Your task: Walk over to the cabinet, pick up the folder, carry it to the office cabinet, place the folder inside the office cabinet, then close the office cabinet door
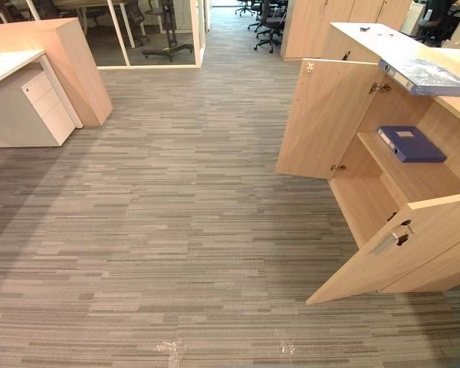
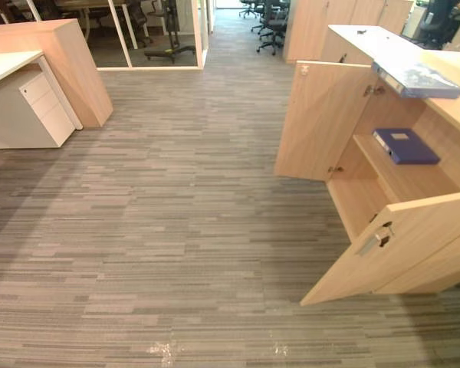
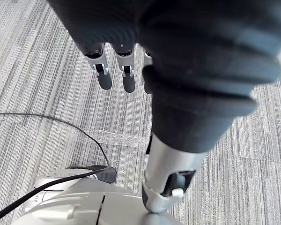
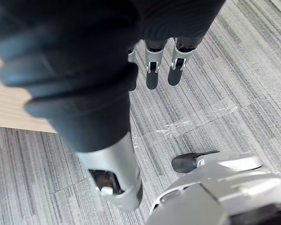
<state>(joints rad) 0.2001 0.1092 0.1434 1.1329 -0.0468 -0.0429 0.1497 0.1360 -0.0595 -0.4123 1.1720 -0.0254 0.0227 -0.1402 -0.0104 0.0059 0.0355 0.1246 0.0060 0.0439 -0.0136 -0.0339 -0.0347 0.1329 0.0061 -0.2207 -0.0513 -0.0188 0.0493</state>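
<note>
Hanging at a slant above striped grey carpet (image 1: 176,215), left hand (image 3: 127,75) and right hand (image 4: 151,72) have fingers straight and empty; a flat dark-blue box folder (image 1: 411,143) lies on the shelf (image 1: 422,180) inside the light-wood office cabinet (image 1: 362,195), doors (image 1: 326,123) open.

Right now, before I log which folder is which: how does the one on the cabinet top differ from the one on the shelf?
The folder on the cabinet top is a pale, mottled blue-grey; the folder on the shelf is plain dark blue. The top one overhangs the front edge, out in the open; the shelf one sits wholly inside the open cabinet. Both lie flat.
</note>
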